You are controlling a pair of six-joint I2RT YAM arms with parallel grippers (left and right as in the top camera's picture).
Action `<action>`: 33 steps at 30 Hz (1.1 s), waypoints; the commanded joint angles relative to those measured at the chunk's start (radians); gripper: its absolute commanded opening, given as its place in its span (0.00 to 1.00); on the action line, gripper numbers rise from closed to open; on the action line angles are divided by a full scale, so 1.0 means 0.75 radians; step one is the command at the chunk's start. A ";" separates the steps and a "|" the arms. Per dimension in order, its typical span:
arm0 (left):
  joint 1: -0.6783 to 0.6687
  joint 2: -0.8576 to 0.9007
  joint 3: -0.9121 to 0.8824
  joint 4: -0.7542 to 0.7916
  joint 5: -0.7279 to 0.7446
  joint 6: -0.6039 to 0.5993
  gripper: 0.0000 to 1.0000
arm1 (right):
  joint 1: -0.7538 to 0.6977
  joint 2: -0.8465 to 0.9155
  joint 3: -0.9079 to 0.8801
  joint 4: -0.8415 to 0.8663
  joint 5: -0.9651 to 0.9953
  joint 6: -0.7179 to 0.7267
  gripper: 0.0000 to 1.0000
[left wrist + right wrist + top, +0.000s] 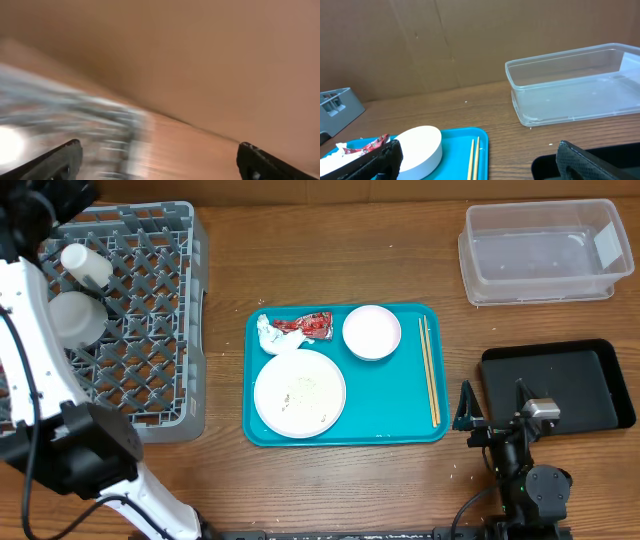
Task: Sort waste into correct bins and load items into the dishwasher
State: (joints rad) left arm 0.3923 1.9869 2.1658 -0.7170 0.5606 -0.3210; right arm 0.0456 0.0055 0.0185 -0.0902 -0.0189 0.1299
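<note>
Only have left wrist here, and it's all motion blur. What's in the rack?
Observer: Overhead shows a small white cup and a white bowl in the grey dish rack, on its left side.
Operator: And on the tray?
Observer: The teal tray holds a white plate with rice grains, a second bowl, two chopsticks, a red wrapper and a crumpled tissue.
Operator: Any waste binned?
Observer: None that I can see. The clear tub holds nothing, and the visible part of the black tray is bare.
</note>
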 commanded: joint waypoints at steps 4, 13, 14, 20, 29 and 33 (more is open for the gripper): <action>-0.327 0.079 -0.014 -0.328 0.503 0.109 1.00 | -0.002 -0.004 -0.014 0.008 0.009 -0.005 1.00; -1.012 0.206 -0.014 -0.569 -0.428 0.056 0.87 | -0.002 -0.004 -0.014 0.008 0.009 -0.005 1.00; -1.047 0.218 -0.014 -0.563 -0.468 0.031 0.85 | -0.002 -0.004 -0.014 0.008 0.009 -0.005 1.00; -1.305 0.354 -0.014 -0.477 -0.600 0.018 0.66 | -0.002 -0.004 -0.014 0.008 0.009 -0.005 1.00; -1.499 0.554 -0.014 -0.435 -0.628 -0.022 0.49 | -0.002 -0.004 -0.014 0.008 0.009 -0.005 1.00; -1.536 0.565 -0.014 -0.426 -0.651 -0.022 0.49 | -0.002 -0.004 -0.014 0.008 0.009 -0.005 1.00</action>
State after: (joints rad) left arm -0.7429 2.4138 2.1490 -1.0439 0.1078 -0.3164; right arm 0.0460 0.0055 0.0185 -0.0898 -0.0185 0.1303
